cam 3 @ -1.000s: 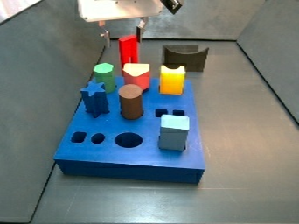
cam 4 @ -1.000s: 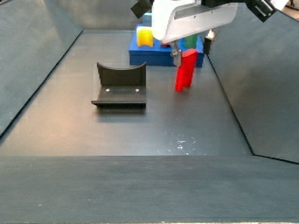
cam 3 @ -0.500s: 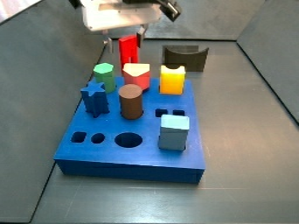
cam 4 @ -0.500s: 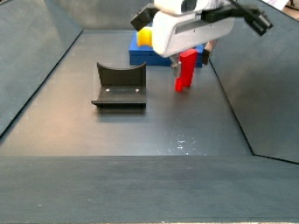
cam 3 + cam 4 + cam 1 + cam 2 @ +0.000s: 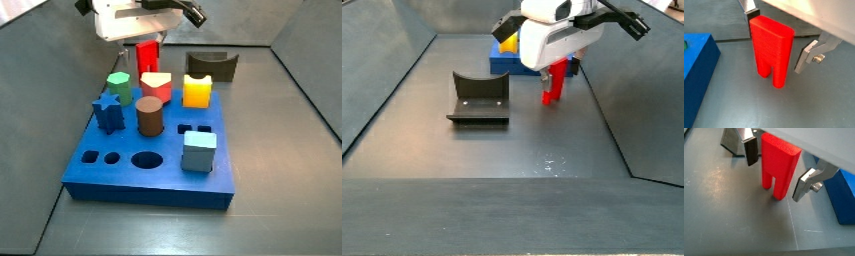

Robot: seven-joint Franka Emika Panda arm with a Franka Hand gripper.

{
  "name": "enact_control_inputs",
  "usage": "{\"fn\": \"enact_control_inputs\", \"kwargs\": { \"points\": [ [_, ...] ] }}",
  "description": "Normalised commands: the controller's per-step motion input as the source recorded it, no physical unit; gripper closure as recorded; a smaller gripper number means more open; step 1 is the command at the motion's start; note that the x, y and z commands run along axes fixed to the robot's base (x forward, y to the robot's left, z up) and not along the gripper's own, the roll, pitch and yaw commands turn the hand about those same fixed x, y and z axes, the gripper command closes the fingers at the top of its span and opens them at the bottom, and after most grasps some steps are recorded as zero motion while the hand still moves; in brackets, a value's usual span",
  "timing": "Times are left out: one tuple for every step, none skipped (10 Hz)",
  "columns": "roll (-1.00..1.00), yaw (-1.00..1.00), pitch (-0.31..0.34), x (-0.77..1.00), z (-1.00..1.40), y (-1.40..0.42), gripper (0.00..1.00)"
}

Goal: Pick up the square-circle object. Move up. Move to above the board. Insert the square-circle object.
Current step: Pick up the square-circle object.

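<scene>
- The step in hand is judged to be the pick-up: the gripper point(image 5: 773, 174) is placed around the upright square-circle object point(image 5: 779, 169), which stands on the grey floor point(image 5: 731, 223) just beside the board point(image 5: 846, 198).
- The jaws are seen open, a gap being left on each side of the block in both wrist views.
- A good grasp is best made by closing squarely on the flat faces, low enough that the block is not tipped.
- The block is centred between the fingers point(image 5: 806, 54), nearer neither pad.
</scene>
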Motion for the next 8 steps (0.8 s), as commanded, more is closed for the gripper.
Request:
{"fn": "enact_control_inputs", "kwargs": {
  "points": [
    [0.0, 0.02, -0.003, 0.0, 0.0, -0.15, 0.0],
    [0.0, 0.0, 0.0, 0.0, 0.0, -0.06, 0.0],
    [0.0, 0.0, 0.0, 0.0, 0.0, -0.03, 0.0],
    [-0.01, 0.0, 0.0, 0.0, 0.0, 0.0, 0.0],
    [0.0, 0.0, 0.0, 0.03, 0.0, 0.0, 0.0],
    [0.0, 0.0, 0.0, 0.0, 0.0, -0.01, 0.0],
    [0.03, 0.0, 0.0, 0.0, 0.07, -0.02, 0.0],
    [0.0, 0.0, 0.0, 0.01, 0.06, 0.0, 0.0]
  ]
}}
